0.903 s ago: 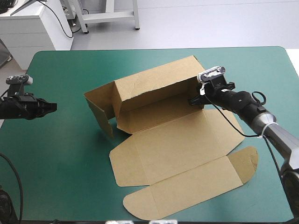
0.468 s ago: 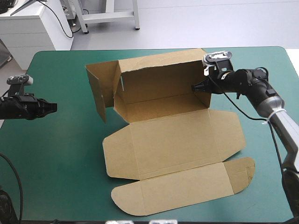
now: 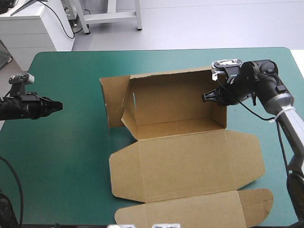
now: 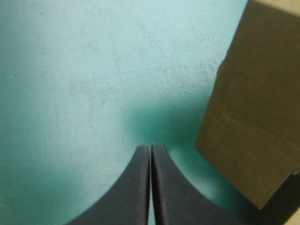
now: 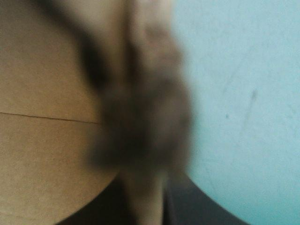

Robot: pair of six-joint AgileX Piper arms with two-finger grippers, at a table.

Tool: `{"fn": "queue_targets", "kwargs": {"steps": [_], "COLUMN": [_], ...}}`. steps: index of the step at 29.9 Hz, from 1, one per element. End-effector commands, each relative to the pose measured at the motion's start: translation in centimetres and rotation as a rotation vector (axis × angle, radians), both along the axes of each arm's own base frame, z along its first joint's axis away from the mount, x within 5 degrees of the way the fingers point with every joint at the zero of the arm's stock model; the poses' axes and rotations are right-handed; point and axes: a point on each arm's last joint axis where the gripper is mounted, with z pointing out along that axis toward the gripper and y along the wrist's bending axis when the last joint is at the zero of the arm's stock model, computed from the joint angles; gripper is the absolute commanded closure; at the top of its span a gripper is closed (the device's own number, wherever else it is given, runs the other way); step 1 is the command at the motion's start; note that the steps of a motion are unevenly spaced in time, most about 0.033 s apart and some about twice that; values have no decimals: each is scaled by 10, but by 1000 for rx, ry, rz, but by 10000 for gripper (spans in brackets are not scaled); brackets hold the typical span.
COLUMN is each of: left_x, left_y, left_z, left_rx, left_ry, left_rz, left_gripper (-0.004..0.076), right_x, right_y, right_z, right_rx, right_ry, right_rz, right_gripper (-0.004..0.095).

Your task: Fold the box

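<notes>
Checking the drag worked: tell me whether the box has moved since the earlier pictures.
Yes. The box has swung round and shifted toward the right edge of the table; its raised back wall now runs nearly parallel to the far edge.

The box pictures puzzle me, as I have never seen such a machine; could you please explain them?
This is a robot with two arms at a table with a teal-green cover. One picture looks down from above; the other two come from a camera on each wrist. On the table lies a brown box, a cut sheet partly folded: some walls stand, the lid lies flat. The right end effector pinches the box's right wall. The left end effector is shut, empty, clear of the box.
</notes>
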Motion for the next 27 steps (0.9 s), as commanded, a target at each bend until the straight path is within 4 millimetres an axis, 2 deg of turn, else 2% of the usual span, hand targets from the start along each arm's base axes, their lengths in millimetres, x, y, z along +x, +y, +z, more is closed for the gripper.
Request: {"fn": "queue_targets", "kwargs": {"steps": [1, 6, 18, 23, 25, 27], "left_x": [-4, -4, -4, -4, -4, -5], "left_y": [-8, -10, -11, -11, -11, -11], "left_z": [23, 25, 25, 25, 25, 25], "left_rx": [-64, -94, -104, -104, -104, -104], "left_ry": [-96, -106, -103, -103, -103, -101], "left_rz": [1, -4, -14, -14, -14, -16], "left_gripper": [731, 731, 731, 731, 731, 731], "right_x": [-14, -9, 51, 69, 73, 75], "right_y": [-7, -7, 5, 9, 11, 13], "right_z": [23, 14, -28, -46, -49, -48], "right_rx": [-16, -26, 9, 14, 9, 13], "right_ry": [-21, 27, 70, 111, 122, 127], "right_rz": [-16, -33, -131, -147, -136, -100], "right_gripper": [922, 922, 923, 921, 902, 840]}}
